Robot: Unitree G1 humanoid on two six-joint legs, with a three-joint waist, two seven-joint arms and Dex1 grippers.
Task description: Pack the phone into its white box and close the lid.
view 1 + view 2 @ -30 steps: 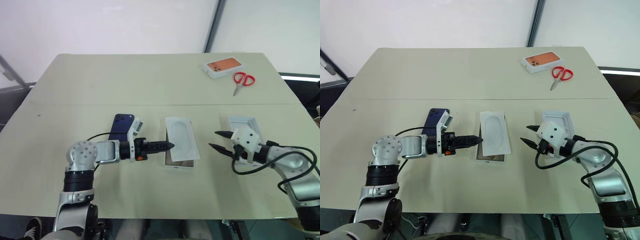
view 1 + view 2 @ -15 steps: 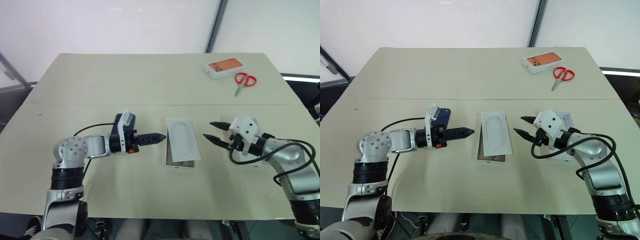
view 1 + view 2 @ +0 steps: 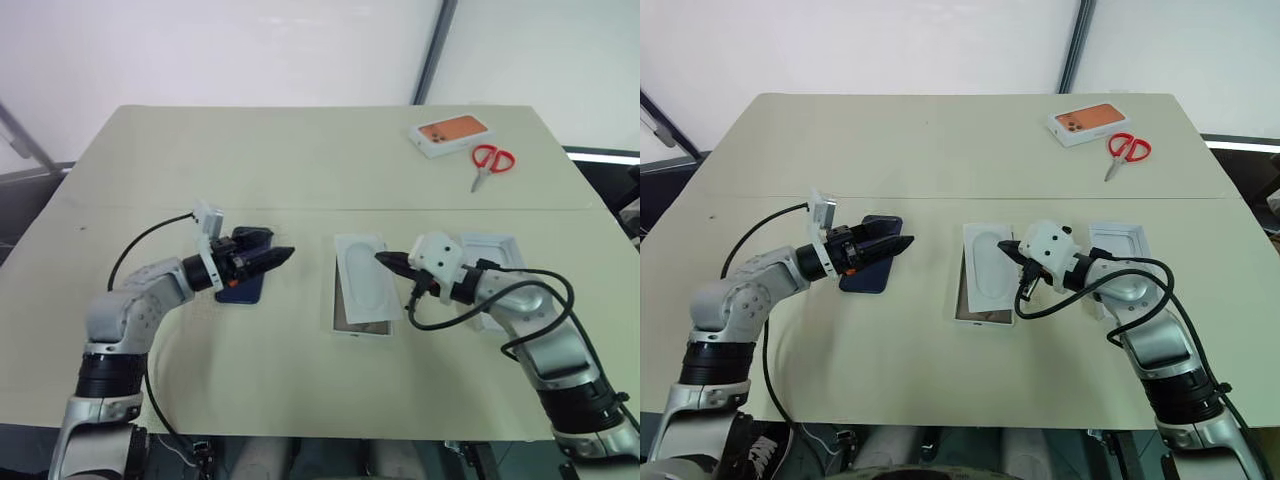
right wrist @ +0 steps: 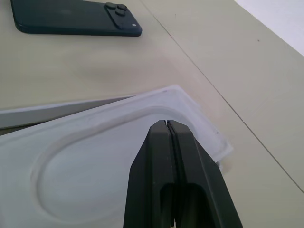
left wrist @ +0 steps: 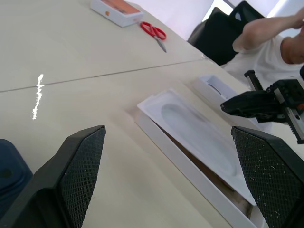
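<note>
Lying flat on the table (image 3: 300,160), the phone (image 3: 866,268) is at the 9 o'clock side of the white box (image 3: 360,325), near it but apart. The left gripper (image 3: 272,256) hovers just over the phone's 3 o'clock edge, and its tips point toward the box. Its fingers (image 5: 78,173) are spread wide, with nothing between them. From the left wrist view, the phone shows as a dark blue corner (image 5: 9,175) beside one finger.

The box is in the middle of the near half of the table. A flat white card (image 3: 364,277) with an oval recess lies on top of it, a little turned, so a strip of the brownish base shows at the 6 o'clock end. The right gripper (image 3: 385,260) is at the card's 3 o'clock edge and points toward 9 o'clock. Its two fingers (image 4: 171,156) are pressed together, and they pinch nothing. In the right wrist view the tips stand just over the card's recess; whether they touch the card, I cannot tell.

The lid (image 3: 488,252) lies at 3 o'clock of the box, partly behind the right arm.

At the far 1 o'clock corner of the table are a white box with an orange phone print (image 3: 451,134) and red scissors (image 3: 488,162), well apart from both grippers.
</note>
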